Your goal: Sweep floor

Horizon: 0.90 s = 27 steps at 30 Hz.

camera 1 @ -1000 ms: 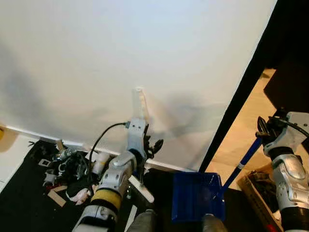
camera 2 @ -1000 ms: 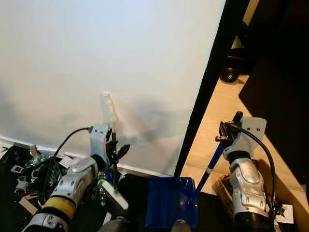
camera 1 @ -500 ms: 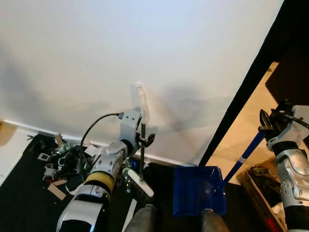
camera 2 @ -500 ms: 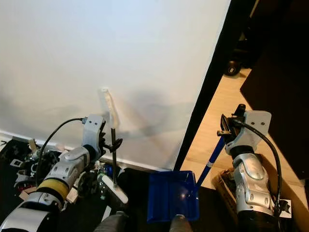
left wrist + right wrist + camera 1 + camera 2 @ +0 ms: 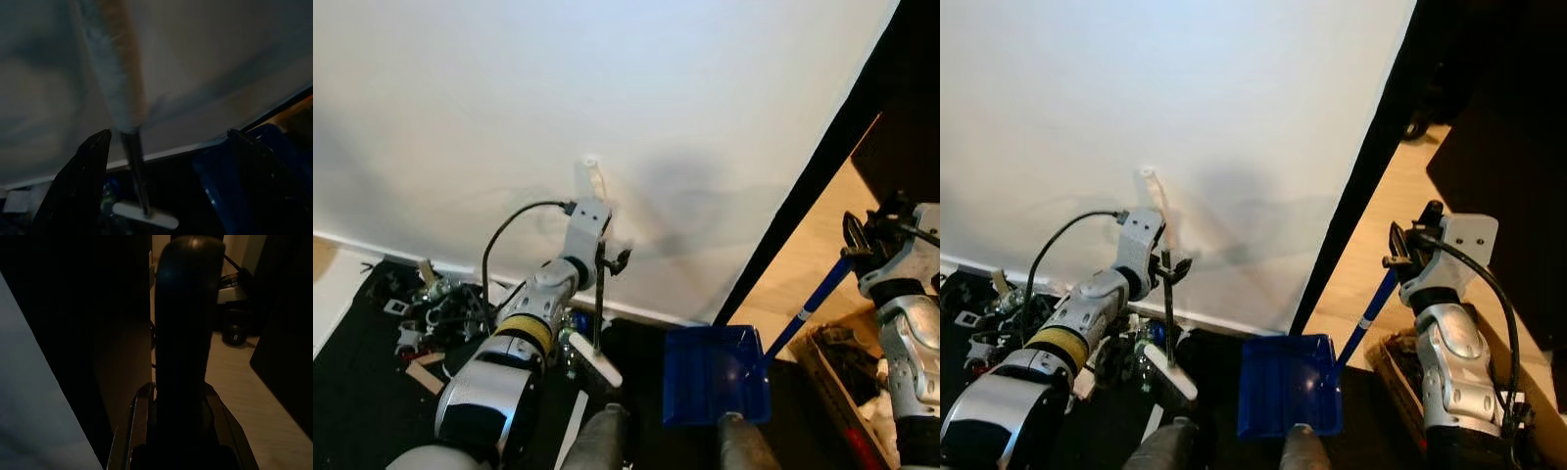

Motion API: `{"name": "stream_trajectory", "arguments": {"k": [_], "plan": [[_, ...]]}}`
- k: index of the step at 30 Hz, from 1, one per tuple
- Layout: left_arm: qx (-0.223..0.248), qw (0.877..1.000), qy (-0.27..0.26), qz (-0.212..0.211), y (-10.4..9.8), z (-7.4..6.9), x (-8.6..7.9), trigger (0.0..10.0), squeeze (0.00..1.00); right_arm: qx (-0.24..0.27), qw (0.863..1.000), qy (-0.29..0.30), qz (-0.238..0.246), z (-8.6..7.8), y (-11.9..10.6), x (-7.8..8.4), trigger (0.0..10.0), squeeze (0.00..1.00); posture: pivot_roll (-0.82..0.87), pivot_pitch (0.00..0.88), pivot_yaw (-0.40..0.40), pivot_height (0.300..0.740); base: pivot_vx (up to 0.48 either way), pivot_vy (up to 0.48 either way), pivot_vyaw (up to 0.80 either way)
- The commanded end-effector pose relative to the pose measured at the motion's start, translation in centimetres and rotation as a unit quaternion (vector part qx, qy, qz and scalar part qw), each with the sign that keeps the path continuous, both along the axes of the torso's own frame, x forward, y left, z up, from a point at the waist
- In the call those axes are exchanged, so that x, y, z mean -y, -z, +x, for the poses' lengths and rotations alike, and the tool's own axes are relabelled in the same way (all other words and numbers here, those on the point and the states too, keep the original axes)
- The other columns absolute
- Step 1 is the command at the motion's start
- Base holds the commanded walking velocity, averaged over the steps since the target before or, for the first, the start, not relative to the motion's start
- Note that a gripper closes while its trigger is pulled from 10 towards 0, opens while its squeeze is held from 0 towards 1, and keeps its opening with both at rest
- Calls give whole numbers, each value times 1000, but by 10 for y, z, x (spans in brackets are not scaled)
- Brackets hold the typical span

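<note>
the left gripper (image 5: 603,262) is open round the thin dark shaft of the broom (image 5: 597,311), which leans against the white wall (image 5: 607,98), with the pale broom head (image 5: 595,360) down on the black floor (image 5: 352,392). the right gripper (image 5: 858,242) is clamped on the top of the blue handle of the dustpan (image 5: 715,374), whose open tray rests on the floor just beside the broom head. the litter pile (image 5: 435,318) sits by the baseboard on the far side of the broom from the pan (well apart from it). to do this step well, i'd judge the broom head should reach behind the pile and drag it in short, low strokes toward the pan, keeping the pan's lip flat on the floor and steady.
</note>
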<state>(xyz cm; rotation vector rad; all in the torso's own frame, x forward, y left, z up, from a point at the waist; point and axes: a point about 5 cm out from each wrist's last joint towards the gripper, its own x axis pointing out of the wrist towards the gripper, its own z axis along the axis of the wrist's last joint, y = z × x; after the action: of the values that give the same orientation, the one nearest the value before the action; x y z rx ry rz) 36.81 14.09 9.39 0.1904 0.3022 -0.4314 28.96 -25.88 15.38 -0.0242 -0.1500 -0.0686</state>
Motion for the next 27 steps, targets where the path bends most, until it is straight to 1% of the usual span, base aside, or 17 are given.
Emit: {"name": "stream_trajectory", "arguments": {"k": [1, 4, 7, 8, 9, 10, 11, 13, 14, 16, 20, 21, 23, 24, 25, 26, 27], "plan": [[-10, 1000, -10, 18, 5, -2, -9, 10000, 0, 15, 1000, 6, 0, -4, -8, 4, 10000, 0, -106, 270, 58, 740, 0, 0, 0], [-6, 999, -29, 24, 3, 1, -9, 10000, 0, 16, 1000, 8, -1, -7, -9, 4, 10000, 0, -118, 286, 59, 740, 0, 0, 0], [6, 999, -51, 17, -3, 6, -8, 7059, 0, 14, 1000, 10, -2, -9, -11, 4, 10000, 0, -127, 293, 58, 740, 0, 0, 0], [6, 999, -51, 17, -3, 6, -8, 7059, 0, 14, 1000, 10, -2, -9, -11, 4, 10000, 0, -127, 293, 58, 740, 0, 0, 0], [19, 998, -63, 1, -10, 10, -6, 3529, 0, 12, 1000, 11, -2, -10, -12, 5, 10000, 0, -131, 297, 55, 740, 0, 0, 0], [25, 997, -67, -5, -13, 11, -5, 1490, 0, 11, 1000, 11, -2, -10, -12, 5, 10000, 0, -131, 297, 55, 740, 0, 0, 0], [25, 997, -67, -5, -13, 11, -5, 1490, 0, 11, 1000, 11, -2, -10, -12, 5, 10000, 0, -131, 297, 55, 740, 0, 0, 0], [35, 997, -70, -17, -19, 14, -3, 0, 0, 11, 1000, 10, -2, -10, -14, 4, 10000, 0, -136, 299, 55, 740, 0, 0, 0], [38, 997, -69, -22, -21, 16, -2, 0, 0, 11, 1000, 10, -3, -10, -14, 4, 10000, 0, -136, 299, 55, 740, 0, 0, 0], [45, 996, -65, -28, -27, 18, 0, 1569, 0, 12, 1000, 10, -3, -10, -15, 3, 10000, 0, -139, 300, 56, 740, 0, 0, 0], [55, 996, -60, -27, -32, 20, 2, 863, 0, 11, 1000, 10, -2, -10, -16, 3, 10000, 0, -139, 300, 56, 740, 0, 0, 0], [59, 996, -58, -23, -35, 22, 3, 1686, 0, 11, 1000, 10, -2, -10, -16, 3, 10000, 0, -143, 302, 55, 740, 0, 0, 0], [64, 996, -56, -20, -38, 23, 4, 1020, 0, 10, 1000, 10, -2, -11, -16, 3, 10000, 0, -143, 302, 56, 740, 0, 0, 0], [66, 996, -55, -19, -40, 24, 4, 0, 0, 10, 1000, 10, -2, -11, -16, 3, 10000, 0, -143, 302, 56, 740, 0, 0, 0], [67, 996, -54, -18, -42, 25, 4, 3098, 0, 9, 1000, 11, -2, -11, -16, 3, 10000, 0, -143, 302, 56, 740, 0, 0, 0], [67, 996, -54, -18, -42, 25, 4, 3098, 0, 9, 1000, 11, -2, -11, -16, 3, 10000, 0, -143, 302, 56, 740, 0, 0, 0], [68, 996, -51, -16, -43, 25, 4, 10000, 0, 9, 1000, 11, -2, -12, -16, 4, 10000, 0, -144, 303, 54, 740, 0, 0, 0]]}}
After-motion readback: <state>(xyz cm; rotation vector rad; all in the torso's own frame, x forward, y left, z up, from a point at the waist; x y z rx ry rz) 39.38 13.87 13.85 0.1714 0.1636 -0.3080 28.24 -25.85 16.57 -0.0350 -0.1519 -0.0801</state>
